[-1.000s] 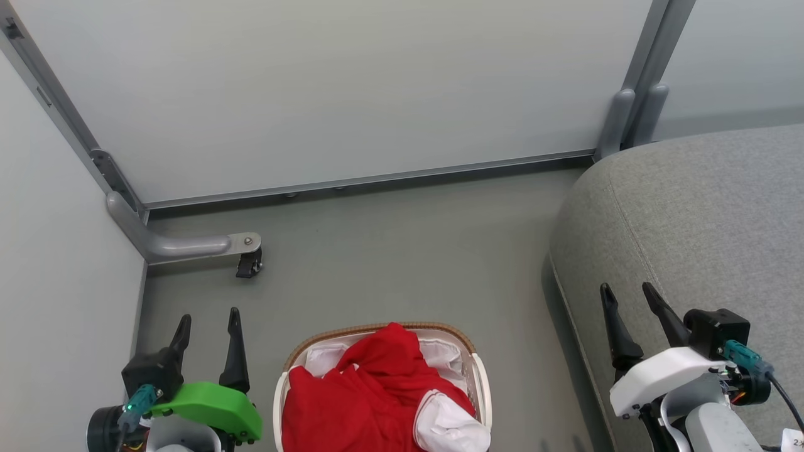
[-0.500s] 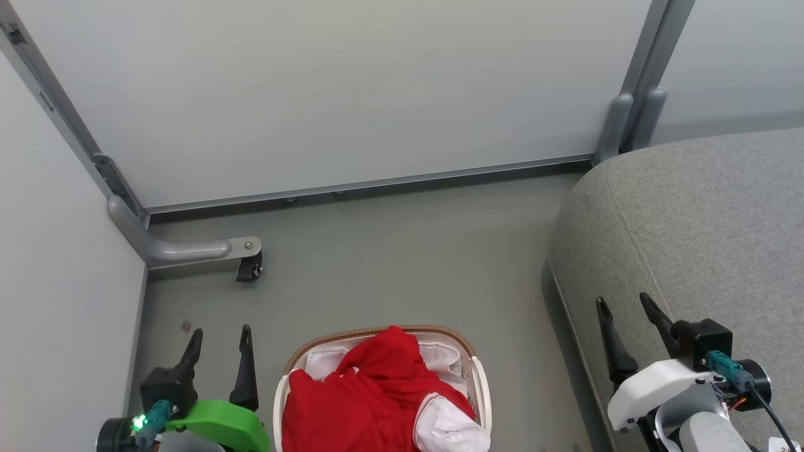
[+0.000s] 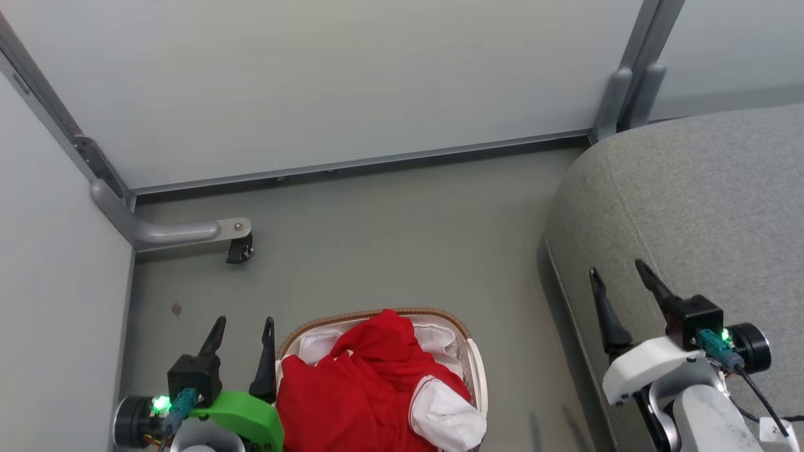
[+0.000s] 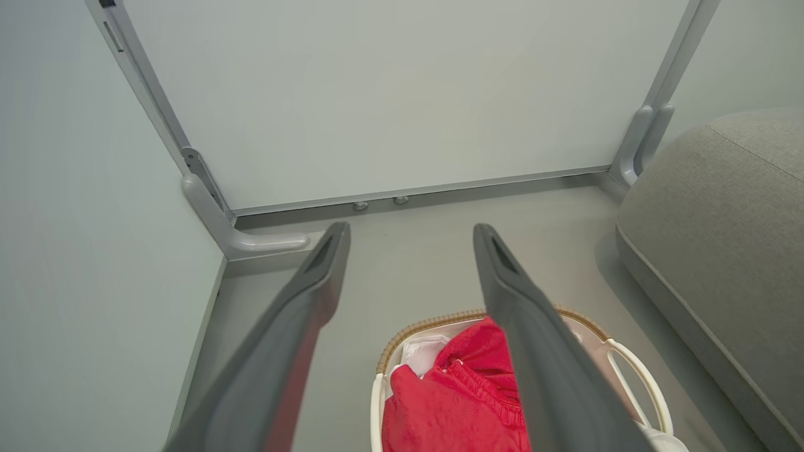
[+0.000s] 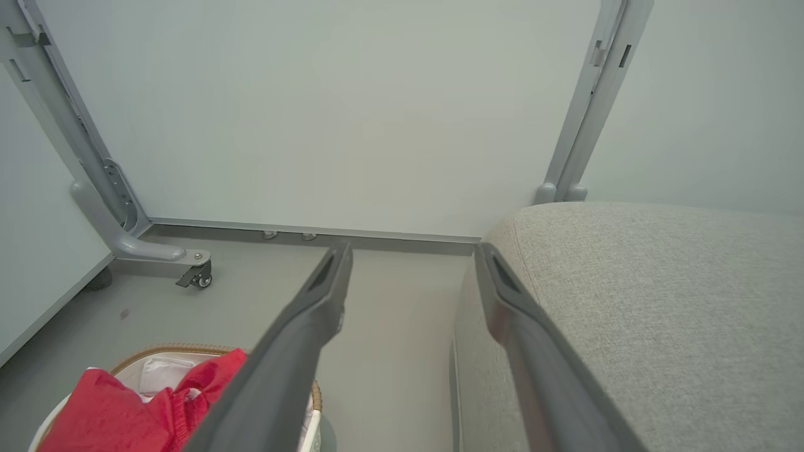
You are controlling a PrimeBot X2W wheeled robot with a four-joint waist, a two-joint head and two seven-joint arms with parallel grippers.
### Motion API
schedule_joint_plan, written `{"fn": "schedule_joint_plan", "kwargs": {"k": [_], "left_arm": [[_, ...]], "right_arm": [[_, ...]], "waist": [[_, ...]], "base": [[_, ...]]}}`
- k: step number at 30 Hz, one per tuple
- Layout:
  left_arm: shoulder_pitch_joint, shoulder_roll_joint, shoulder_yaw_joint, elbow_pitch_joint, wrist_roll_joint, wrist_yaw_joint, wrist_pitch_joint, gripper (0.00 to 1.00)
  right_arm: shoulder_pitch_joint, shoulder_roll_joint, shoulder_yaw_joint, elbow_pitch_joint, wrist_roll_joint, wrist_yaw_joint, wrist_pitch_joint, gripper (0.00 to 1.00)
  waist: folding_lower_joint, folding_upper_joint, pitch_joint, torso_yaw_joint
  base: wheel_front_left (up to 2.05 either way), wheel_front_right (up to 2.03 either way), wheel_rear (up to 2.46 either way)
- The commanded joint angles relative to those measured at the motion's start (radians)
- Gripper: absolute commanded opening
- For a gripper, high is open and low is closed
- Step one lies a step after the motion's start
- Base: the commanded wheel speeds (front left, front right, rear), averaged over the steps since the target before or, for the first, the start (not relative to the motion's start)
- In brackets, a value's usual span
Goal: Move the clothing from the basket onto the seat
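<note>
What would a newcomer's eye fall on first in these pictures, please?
The bright red clothing stands out first, heaped in the white basket on the floor, low in the head view. Next comes the large grey seat at the right. The left gripper beside the basket and the right gripper near the seat's edge are both open and empty.

You're in a partitioned test bay.
Pale panels on a castor-footed frame wall in your grey couch.

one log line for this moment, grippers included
clothing: in basket | seat: right of basket | left gripper: open, beside basket | right gripper: open, by seat edge
</note>
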Motion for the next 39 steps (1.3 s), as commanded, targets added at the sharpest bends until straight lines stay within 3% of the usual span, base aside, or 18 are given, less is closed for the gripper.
{"fn": "schedule_joint_plan", "kwargs": {"k": [1,10,21,30,39], "left_arm": [[-0.031,0.0,-0.006,0.011,0.017,-0.006,-0.008,1.0],[-0.166,0.008,-0.054,0.093,0.021,-0.016,-0.013,1.0],[-0.377,0.055,-0.189,0.227,-0.027,-0.017,-0.013,1.0],[-0.538,0.1,-0.321,0.419,-0.022,-0.017,-0.013,1.0],[-0.675,0.1,-0.503,0.646,-0.021,-0.017,0.014,1.0]], "right_arm": [[-0.025,-0.001,-0.001,-0.013,-0.018,0.0,-0.008,1.0],[-0.124,0.007,0.009,-0.085,-0.036,0.0,-0.015,1.0],[-0.247,0.009,0.036,-0.194,0.026,0.0,-0.014,1.0],[-0.338,0.009,0.108,-0.258,0.076,0.0,-0.014,1.0],[-0.377,0.009,0.154,-0.306,0.137,0.0,-0.014,1.0]], "waist": [[0.0,-0.0001,0.064,-0.013],[0.0,-0.0001,0.242,-0.056],[0.0,-0.0001,0.461,-0.115],[0.0,-0.0001,0.609,-0.182],[0.0,-0.0001,0.72,-0.235]], "base": [[0.0,0.0,0.0],[0.0,0.0,0.0],[0.0,0.0,0.0],[0.0,0.0,0.0],[0.0,0.0,0.0]]}}
